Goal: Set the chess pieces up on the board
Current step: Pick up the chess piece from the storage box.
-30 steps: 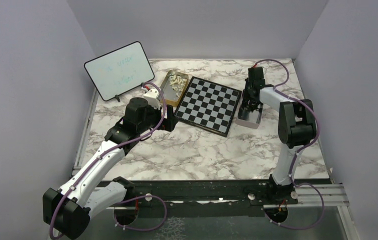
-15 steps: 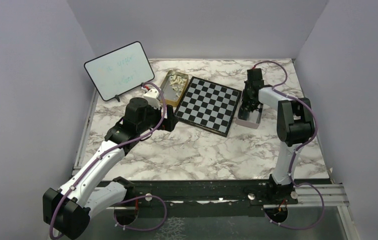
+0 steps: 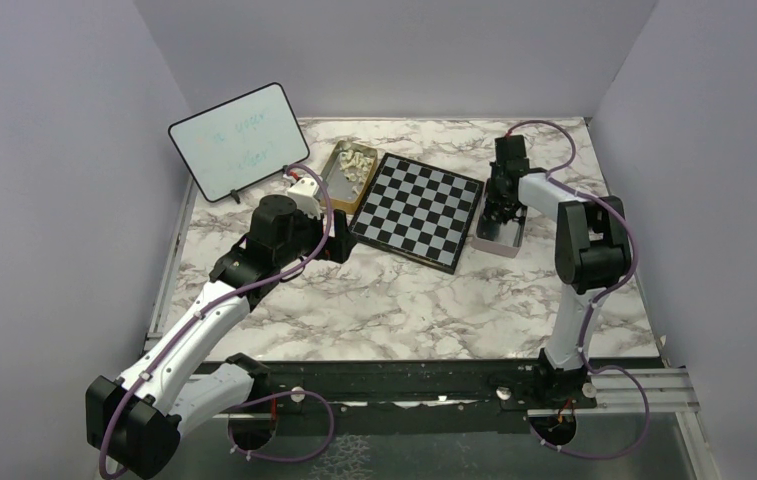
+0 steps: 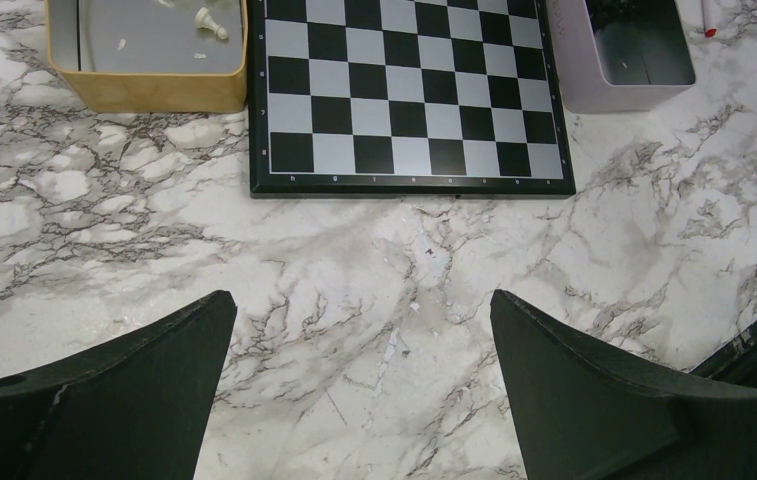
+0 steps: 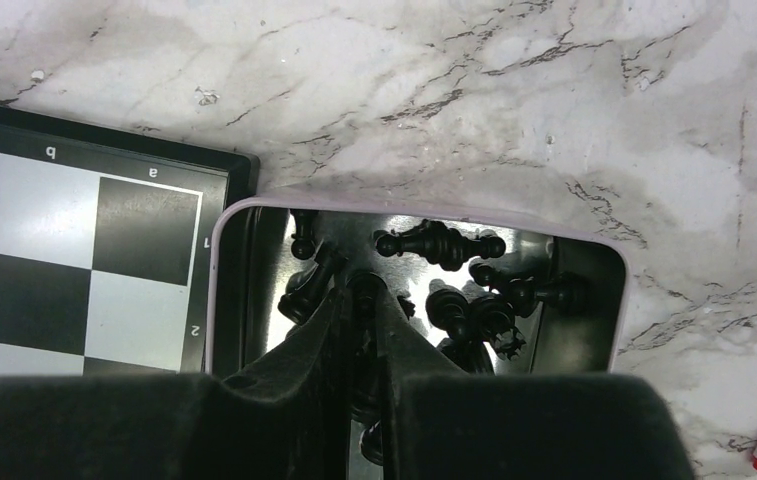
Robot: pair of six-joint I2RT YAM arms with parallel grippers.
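My right gripper is sitting in the pink tin of black chess pieces beside the board, jaws nearly together; whether gripping one, I cannot tell. My left gripper is hanging spread wide.

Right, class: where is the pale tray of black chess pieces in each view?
Top external: pale tray, right of centre, beside the board's right edge.
Left wrist: tray in the top right corner.
Right wrist: tray at centre, black chess pieces inside.
Shared landmark: the board, next to it everywhere.
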